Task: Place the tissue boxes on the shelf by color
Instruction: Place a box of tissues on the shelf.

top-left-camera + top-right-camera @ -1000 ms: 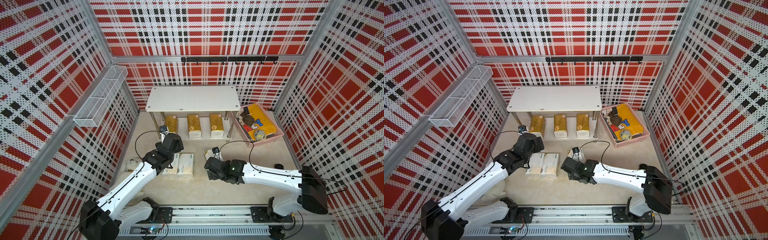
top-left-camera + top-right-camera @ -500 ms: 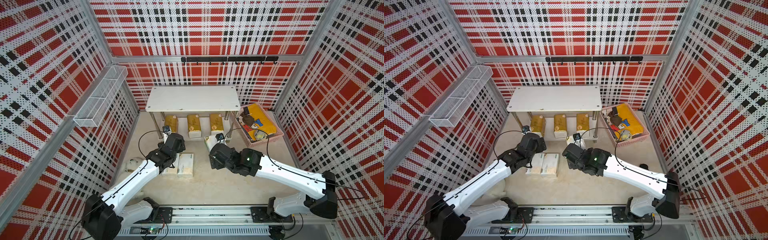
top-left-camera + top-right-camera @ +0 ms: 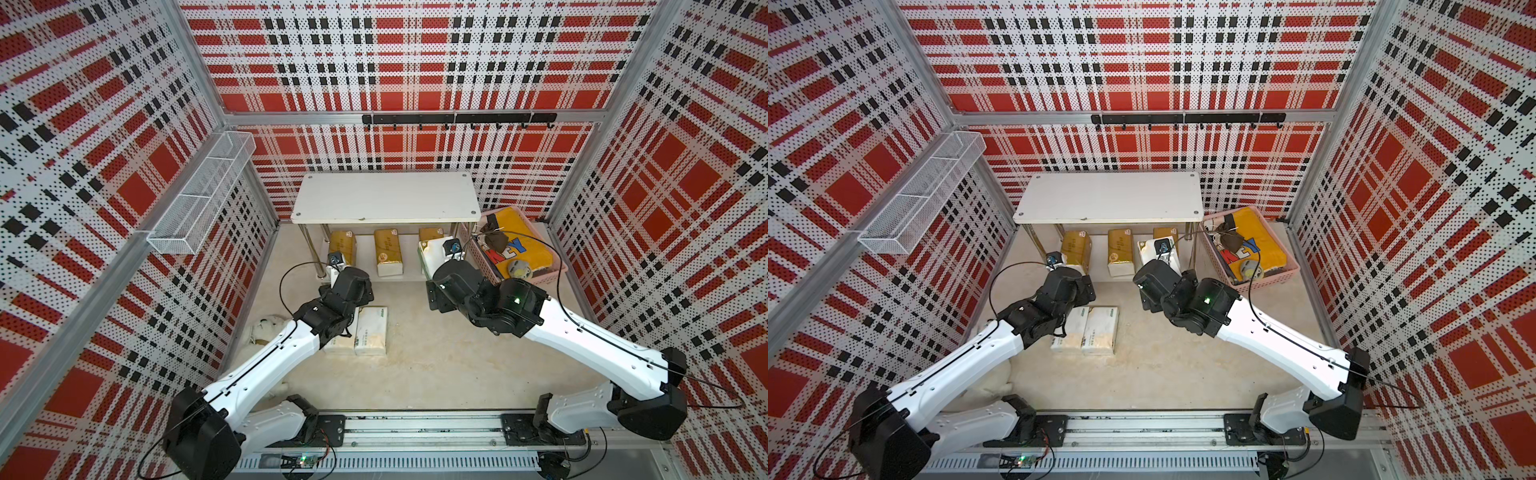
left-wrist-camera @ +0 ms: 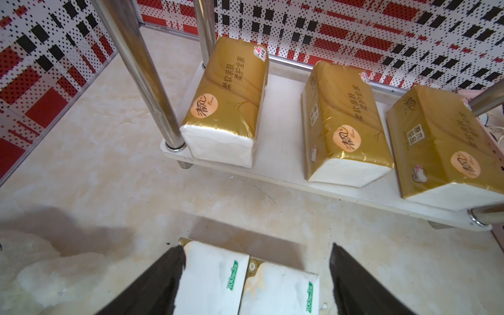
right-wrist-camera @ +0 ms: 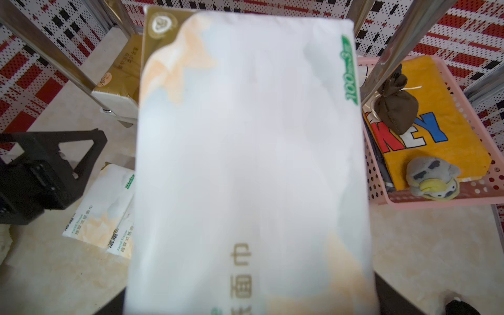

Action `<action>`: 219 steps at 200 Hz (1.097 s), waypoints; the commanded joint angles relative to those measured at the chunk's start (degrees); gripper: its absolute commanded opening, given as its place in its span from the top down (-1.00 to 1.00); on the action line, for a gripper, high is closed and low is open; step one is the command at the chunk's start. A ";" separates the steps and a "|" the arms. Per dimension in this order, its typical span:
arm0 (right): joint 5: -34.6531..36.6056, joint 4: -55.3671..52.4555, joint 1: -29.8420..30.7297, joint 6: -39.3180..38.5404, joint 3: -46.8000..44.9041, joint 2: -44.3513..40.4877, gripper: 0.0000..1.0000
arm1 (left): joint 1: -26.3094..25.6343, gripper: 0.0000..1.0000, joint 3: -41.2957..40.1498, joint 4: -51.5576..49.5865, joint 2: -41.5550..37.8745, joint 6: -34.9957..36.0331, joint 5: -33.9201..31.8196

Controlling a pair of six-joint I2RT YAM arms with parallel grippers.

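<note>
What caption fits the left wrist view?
Open left gripper poised over two white soft tissue packs on the floor, facing three shiny gold packs on the white shelf's lower board.

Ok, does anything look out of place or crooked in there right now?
Only the white plush toy: it lies loose on the floor at the robot's left, while another soft toy sits in the pink basket. Nothing looks spilled.

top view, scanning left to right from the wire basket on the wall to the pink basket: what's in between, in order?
White wire mesh basket → left shiny gold tissue pack → middle shiny gold tissue pack → white soft tissue pack → pink plastic basket.
</note>
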 commanded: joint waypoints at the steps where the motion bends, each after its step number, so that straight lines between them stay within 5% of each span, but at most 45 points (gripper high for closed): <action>1: 2.25 1.12 -0.30 -1.93 2.26 -0.86 -0.73 | -0.39 -0.75 -1.32 0.78 -1.45 -0.28 -1.35; 110: 5.59 0.81 -3.37 -9.23 12.58 -0.33 -0.72 | -0.30 -0.75 -1.38 0.62 -2.14 -0.43 -1.29; 219: -5.91 11.56 -18.15 -16.79 16.88 7.18 -0.72 | -0.74 -0.75 0.42 -0.47 -0.72 -0.62 -1.90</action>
